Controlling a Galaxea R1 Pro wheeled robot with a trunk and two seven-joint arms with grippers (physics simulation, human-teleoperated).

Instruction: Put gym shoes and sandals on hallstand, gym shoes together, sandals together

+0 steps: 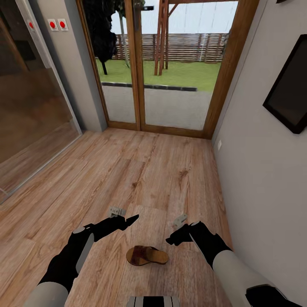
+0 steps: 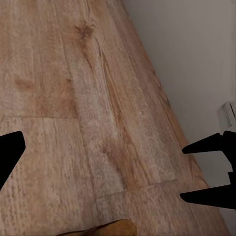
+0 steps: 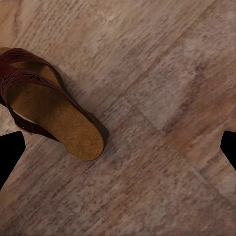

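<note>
Head view: both arms reach forward, left tool (image 1: 128, 221) and right tool (image 1: 170, 238) apart, above sandal (image 1: 146, 255).

One sandal (image 1: 146, 255) lies on the corridor floor (image 1: 140, 179) — between both arms.

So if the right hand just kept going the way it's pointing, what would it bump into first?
Most likely the bare wooden floor. The right hand is open and its wrist view looks down at planks; the sandal lies off to one side, probably outside that line, though depth is hard to judge.
</note>
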